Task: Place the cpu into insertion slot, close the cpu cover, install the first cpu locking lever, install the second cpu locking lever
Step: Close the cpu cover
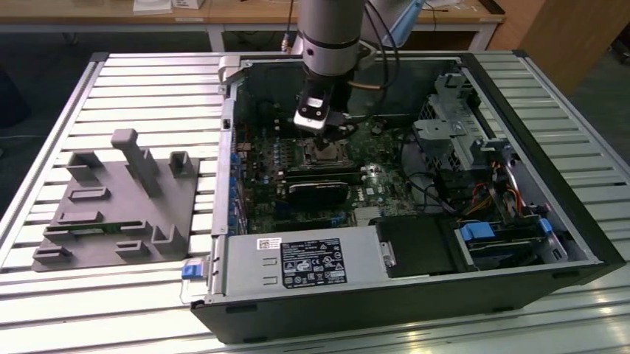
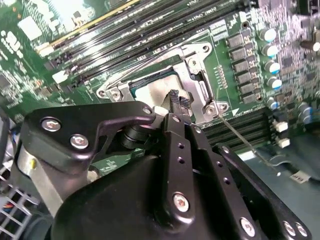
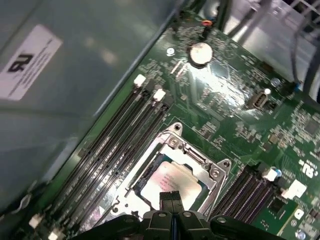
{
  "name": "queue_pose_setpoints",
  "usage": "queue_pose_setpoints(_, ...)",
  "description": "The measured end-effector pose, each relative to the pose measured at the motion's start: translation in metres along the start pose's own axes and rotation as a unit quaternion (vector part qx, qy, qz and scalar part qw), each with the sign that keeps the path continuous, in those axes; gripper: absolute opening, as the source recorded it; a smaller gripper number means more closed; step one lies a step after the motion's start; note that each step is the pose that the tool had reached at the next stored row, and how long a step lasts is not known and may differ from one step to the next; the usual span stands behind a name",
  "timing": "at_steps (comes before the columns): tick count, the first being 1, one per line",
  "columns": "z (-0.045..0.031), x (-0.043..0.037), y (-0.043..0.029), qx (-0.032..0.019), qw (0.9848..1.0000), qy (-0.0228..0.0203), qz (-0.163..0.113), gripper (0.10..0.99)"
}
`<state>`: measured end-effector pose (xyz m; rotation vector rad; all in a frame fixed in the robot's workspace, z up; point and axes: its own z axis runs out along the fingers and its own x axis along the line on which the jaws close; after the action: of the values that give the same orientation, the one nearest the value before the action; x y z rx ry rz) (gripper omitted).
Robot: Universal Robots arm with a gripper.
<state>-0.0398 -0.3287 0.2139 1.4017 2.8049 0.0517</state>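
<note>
The cpu (image 3: 171, 181) lies in its socket on the green motherboard, its greyish top catching the light, also in the second wrist view (image 2: 152, 92). The cpu cover (image 3: 199, 161), a silvery frame, lies flat around it (image 2: 196, 75). My gripper (image 3: 171, 198) is shut with nothing between its fingertips, which hover just above the cpu's edge (image 2: 176, 102). One thin wire locking lever (image 2: 250, 145) sticks out from a socket corner over the memory slots, unlatched. In the exterior view the gripper (image 1: 321, 127) hangs inside the open computer case right over the socket (image 1: 323, 153).
Black memory slots (image 3: 125, 145) flank the socket on both sides. A black card (image 1: 317, 192) sits in front of it, then the power supply (image 1: 305, 262). The drive cage (image 1: 453, 136) and cables fill the exterior view's right. A grey fixture (image 1: 118, 199) stands outside the case.
</note>
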Motion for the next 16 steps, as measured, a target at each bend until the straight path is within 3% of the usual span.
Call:
queue_pose_setpoints(4, 0.0004, 0.0000, 0.0000, 0.0012, 0.9994, 0.0000, -0.034, 0.106)
queue_pose_setpoints(8, 0.0006, 0.0000, 0.0000, 0.0028, 0.9978, -0.0008, -0.066, 0.106)
queue_pose_setpoints(12, 0.0009, 0.0000, 0.0000, 0.0047, 0.9952, -0.0017, -0.098, 0.106)
queue_pose_setpoints(16, 0.0010, 0.0000, 0.0000, 0.0068, 0.9916, -0.0029, -0.129, 0.106)
